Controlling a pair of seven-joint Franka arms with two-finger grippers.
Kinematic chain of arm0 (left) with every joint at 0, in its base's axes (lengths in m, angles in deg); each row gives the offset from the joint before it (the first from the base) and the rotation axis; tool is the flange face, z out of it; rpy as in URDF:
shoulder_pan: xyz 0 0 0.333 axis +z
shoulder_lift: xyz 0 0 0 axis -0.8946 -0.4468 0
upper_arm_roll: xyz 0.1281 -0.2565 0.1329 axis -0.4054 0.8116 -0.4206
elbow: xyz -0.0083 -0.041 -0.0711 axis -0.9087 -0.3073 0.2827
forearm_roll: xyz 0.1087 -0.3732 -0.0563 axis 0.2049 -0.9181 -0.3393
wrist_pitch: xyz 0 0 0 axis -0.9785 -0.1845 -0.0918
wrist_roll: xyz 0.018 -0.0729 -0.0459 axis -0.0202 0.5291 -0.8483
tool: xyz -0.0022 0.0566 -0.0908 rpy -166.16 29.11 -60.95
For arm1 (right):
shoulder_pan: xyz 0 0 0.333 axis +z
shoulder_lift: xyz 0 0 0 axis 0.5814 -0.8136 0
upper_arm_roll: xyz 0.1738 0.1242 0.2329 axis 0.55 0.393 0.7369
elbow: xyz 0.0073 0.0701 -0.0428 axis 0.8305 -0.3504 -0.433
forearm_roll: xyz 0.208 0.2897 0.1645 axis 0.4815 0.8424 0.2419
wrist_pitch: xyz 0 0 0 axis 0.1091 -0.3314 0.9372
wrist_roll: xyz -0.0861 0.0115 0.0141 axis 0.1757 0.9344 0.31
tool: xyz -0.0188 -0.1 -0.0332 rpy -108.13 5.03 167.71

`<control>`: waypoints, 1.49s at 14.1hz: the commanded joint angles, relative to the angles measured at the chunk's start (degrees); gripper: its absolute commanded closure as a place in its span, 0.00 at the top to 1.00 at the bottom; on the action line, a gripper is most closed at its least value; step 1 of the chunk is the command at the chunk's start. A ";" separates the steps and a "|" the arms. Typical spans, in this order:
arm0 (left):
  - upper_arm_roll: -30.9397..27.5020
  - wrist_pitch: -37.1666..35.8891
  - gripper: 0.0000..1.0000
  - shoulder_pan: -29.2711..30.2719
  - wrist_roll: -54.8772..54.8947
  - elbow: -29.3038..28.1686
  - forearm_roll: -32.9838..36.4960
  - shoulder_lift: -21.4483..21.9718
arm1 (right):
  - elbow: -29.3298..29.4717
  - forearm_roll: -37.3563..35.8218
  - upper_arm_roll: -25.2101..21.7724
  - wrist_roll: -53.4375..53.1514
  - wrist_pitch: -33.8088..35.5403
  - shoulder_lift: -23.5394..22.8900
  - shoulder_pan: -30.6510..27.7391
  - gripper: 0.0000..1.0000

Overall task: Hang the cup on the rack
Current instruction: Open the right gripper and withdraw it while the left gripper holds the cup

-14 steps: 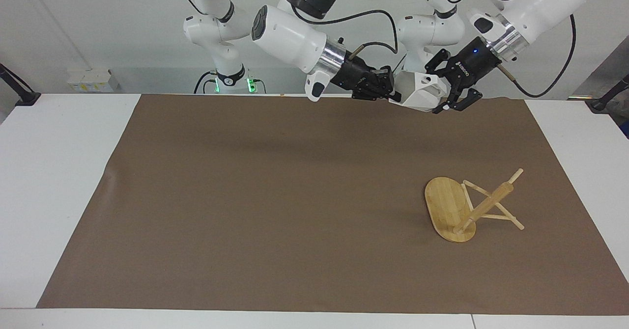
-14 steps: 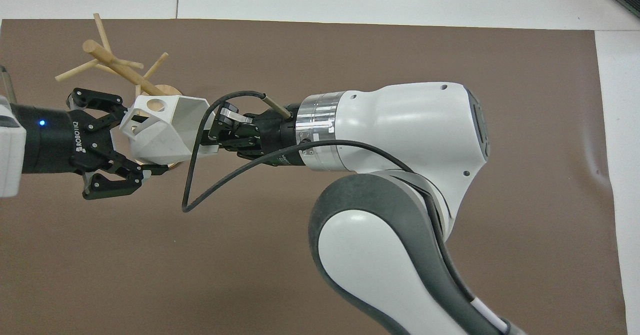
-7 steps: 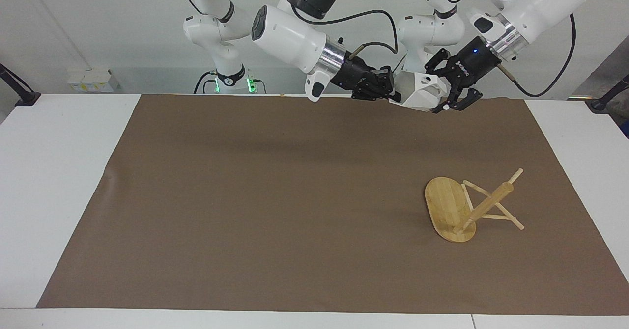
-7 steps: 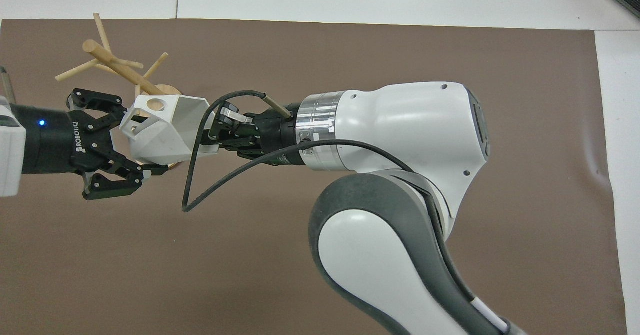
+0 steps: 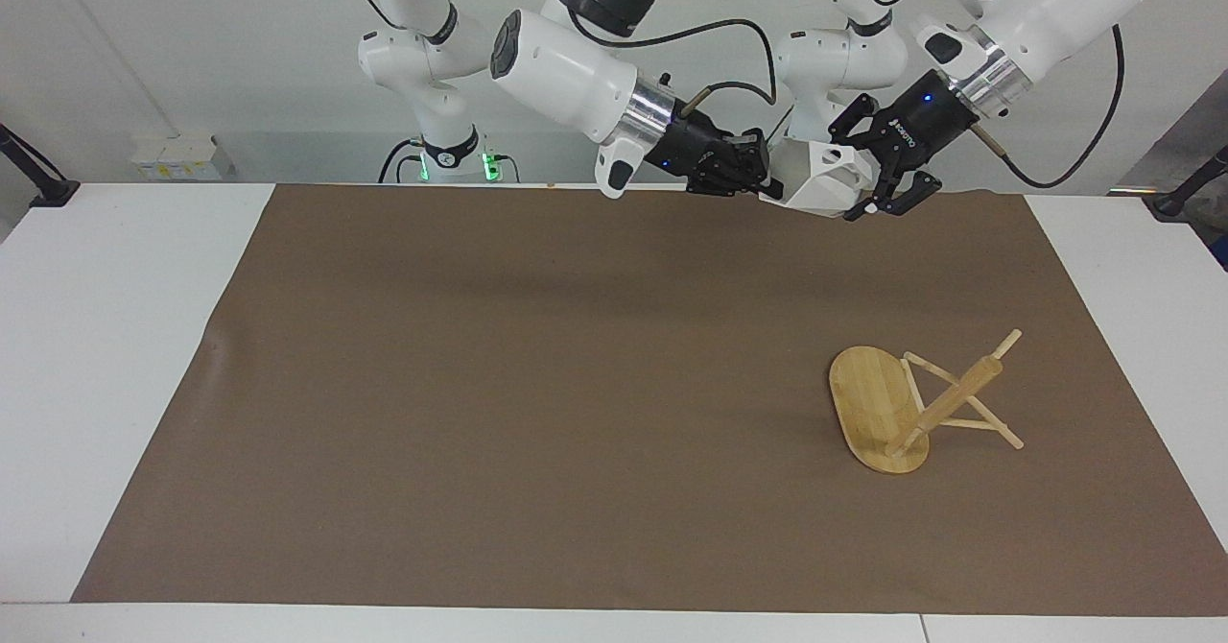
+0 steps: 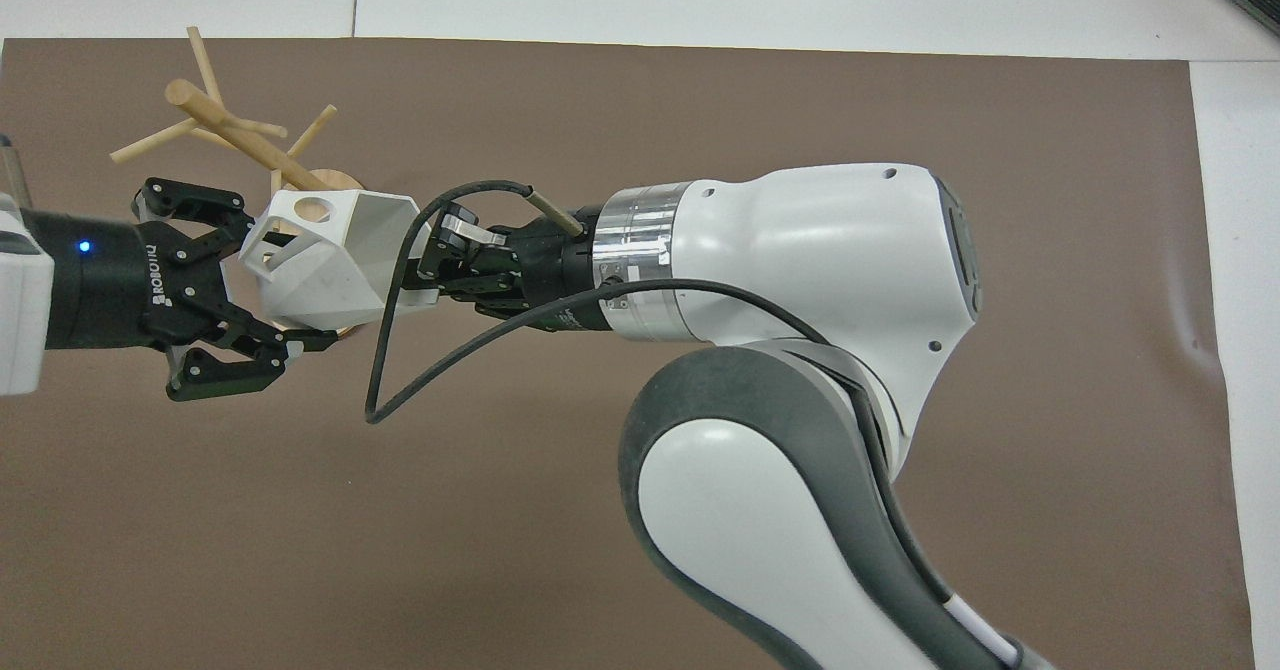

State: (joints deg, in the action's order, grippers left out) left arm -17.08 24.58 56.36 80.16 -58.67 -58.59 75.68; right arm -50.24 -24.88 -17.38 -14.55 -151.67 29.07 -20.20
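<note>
The white faceted cup point(image 5: 814, 180) is held in the air on its side over the brown mat. My right gripper point(image 5: 765, 180) is shut on its rim. My left gripper point(image 5: 871, 188) is open, its fingers spread around the cup's handle end. In the overhead view the cup point(image 6: 325, 265) lies between the left gripper point(image 6: 268, 285) and the right gripper point(image 6: 432, 268). The bamboo rack point(image 5: 902, 408) stands upright on the mat toward the left arm's end, its pegs and post point(image 6: 225, 125) rising above its base.
A brown mat point(image 5: 537, 384) covers most of the white table point(image 5: 115, 336). The right arm's cable point(image 6: 420, 380) loops below its wrist. The rack's oval base point(image 5: 868, 403) lies flat on the mat.
Nothing: the cup and both grippers are where they were. The rack has not moved.
</note>
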 commanded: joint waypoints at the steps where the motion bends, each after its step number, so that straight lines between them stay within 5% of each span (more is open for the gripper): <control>1: 1.38 0.44 0.00 -0.98 -8.52 -1.04 -1.06 2.19 | -0.58 0.42 0.23 0.00 -1.86 -0.25 0.12 0.31; 2: 1.64 0.70 0.00 -0.98 -9.23 -0.86 -1.06 2.19 | -0.66 0.42 0.14 0.26 -1.77 -0.25 0.03 0.57; 3: 1.82 1.05 0.00 -0.98 -9.32 -0.86 -1.06 2.10 | -0.75 0.33 0.14 0.79 -1.86 -0.08 0.03 0.96; 4: 2.26 1.14 0.00 -0.98 -9.41 -0.95 -0.98 2.10 | -0.93 0.16 0.14 1.32 -1.95 0.10 0.12 1.00; 9: 2.44 1.31 0.00 -0.90 -10.72 -1.04 -0.19 2.10 | -1.02 -1.42 -0.30 1.50 -2.12 0.71 -0.14 1.00; 15: 3.31 2.28 0.00 -0.98 -22.93 -1.39 7.97 2.10 | -3.38 -19.26 -0.39 1.15 0.15 3.87 -7.24 1.00; 21: 6.92 3.60 0.00 -1.07 -45.75 -1.39 16.85 2.10 | -4.88 -22.24 -0.56 1.50 18.67 10.81 -20.16 1.00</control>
State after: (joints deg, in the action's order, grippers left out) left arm -10.61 26.57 56.15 42.10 -58.69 -44.90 76.67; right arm -52.43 -44.58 -18.46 -13.74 -138.03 35.99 -36.27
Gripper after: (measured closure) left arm 0.242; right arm 0.000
